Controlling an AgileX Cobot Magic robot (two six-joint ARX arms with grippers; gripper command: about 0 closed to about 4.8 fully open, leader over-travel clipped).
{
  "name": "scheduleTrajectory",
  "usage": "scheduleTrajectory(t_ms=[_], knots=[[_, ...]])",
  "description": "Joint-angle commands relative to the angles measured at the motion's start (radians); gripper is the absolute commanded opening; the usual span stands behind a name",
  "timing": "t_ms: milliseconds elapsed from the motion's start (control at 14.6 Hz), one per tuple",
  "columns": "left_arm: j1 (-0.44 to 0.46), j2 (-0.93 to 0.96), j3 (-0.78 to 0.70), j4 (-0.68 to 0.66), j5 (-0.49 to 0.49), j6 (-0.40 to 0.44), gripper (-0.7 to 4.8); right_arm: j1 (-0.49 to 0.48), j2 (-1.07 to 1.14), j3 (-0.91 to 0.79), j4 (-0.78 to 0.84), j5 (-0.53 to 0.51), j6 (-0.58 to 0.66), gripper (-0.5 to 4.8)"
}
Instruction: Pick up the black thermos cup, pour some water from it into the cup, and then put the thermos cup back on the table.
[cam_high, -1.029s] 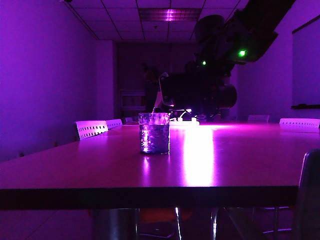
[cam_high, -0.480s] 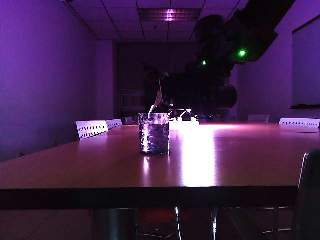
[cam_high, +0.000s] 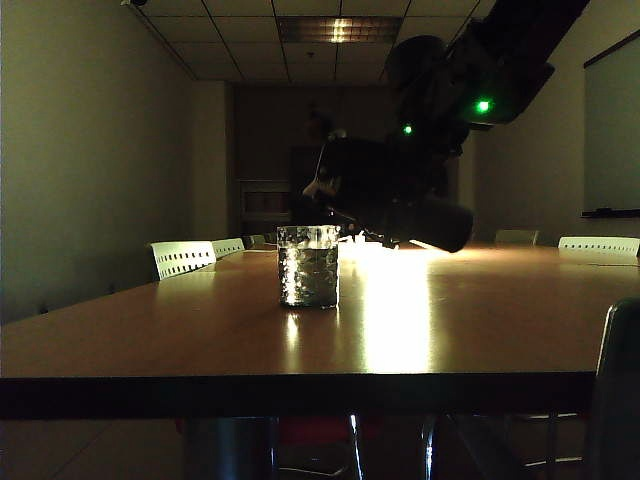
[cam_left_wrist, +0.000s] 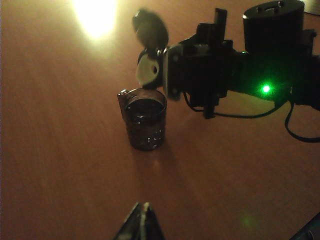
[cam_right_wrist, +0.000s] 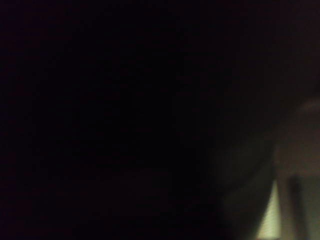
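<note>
Pouring step: right gripper (cam_left_wrist: 167, 70) is clasping the black thermos cup (cam_high: 425, 215), tilting its mouth over the cup (cam_left_wrist: 145, 119); next, righting it. Left gripper (cam_left_wrist: 140, 225) is hovering near the cup, fingertips together.

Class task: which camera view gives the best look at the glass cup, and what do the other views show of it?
The left wrist view: it looks down into the cup, showing its rim and dark inside. The exterior view shows the cup only side-on. The right wrist view is nearly black and shows no cup.
</note>
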Motion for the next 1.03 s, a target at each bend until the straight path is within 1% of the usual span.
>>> scheduleTrajectory(t_ms=[69, 137, 206, 274, 343, 412, 480, 549, 618, 755, 823, 892, 961, 1029], knots=[[0.0, -0.002, 0.003, 0.006, 0.005, 0.003, -0.05, 0.0, -0.031, 0.011, 0.056, -0.001, 0.223, 0.85], [0.0, -0.002, 0.003, 0.006, 0.005, 0.003, -0.05, 0.0, -0.047, 0.01, 0.056, -0.009, 0.278, 0.85], [0.0, -0.002, 0.003, 0.006, 0.005, 0.003, -0.05, 0.0, -0.071, 0.01, 0.046, -0.031, 0.306, 0.85], [0.0, -0.002, 0.003, 0.007, 0.005, 0.003, -0.05, -0.001, -0.108, 0.01, 0.003, -0.065, 0.306, 0.85], [0.0, -0.002, 0.003, 0.008, 0.004, 0.003, -0.05, -0.018, -0.169, 0.008, -0.094, -0.117, 0.373, 0.85], [0.0, -0.002, 0.003, 0.011, 0.004, 0.003, -0.05, -0.044, -0.22, 0.008, -0.179, -0.176, 0.478, 0.85], [0.0, -0.002, 0.003, 0.013, 0.005, 0.003, -0.05, -0.08, -0.265, 0.007, -0.249, -0.268, 0.569, 0.85], [0.0, -0.002, 0.003, 0.013, 0.005, 0.003, -0.05, -0.116, -0.306, 0.0, -0.286, -0.375, 0.639, 0.85], [0.0, -0.002, 0.003, 0.013, 0.005, 0.003, -0.05, -0.153, -0.344, -0.026, -0.275, -0.477, 0.697, 0.85], [0.0, -0.002, 0.003, 0.012, 0.005, -0.004, -0.05, -0.216, -0.398, -0.114, -0.165, -0.595, 0.8, 0.85], [0.0, -0.002, 0.003, 0.011, 0.005, -0.004, -0.05, -0.254, -0.428, -0.206, -0.05, -0.668, 0.874, 0.85], [0.0, -0.003, 0.003, 0.011, 0.005, -0.004, -0.05, -0.269, -0.438, -0.27, 0.06, -0.718, 0.936, 0.85], [0.0, -0.003, 0.003, 0.011, 0.005, -0.004, -0.05, -0.285, -0.443, -0.331, 0.177, -0.746, 1.011, 0.85], [0.0, -0.003, 0.003, 0.01, 0.011, -0.004, -0.05, -0.285, -0.443, -0.385, 0.28, -0.739, 1.065, 0.85]])
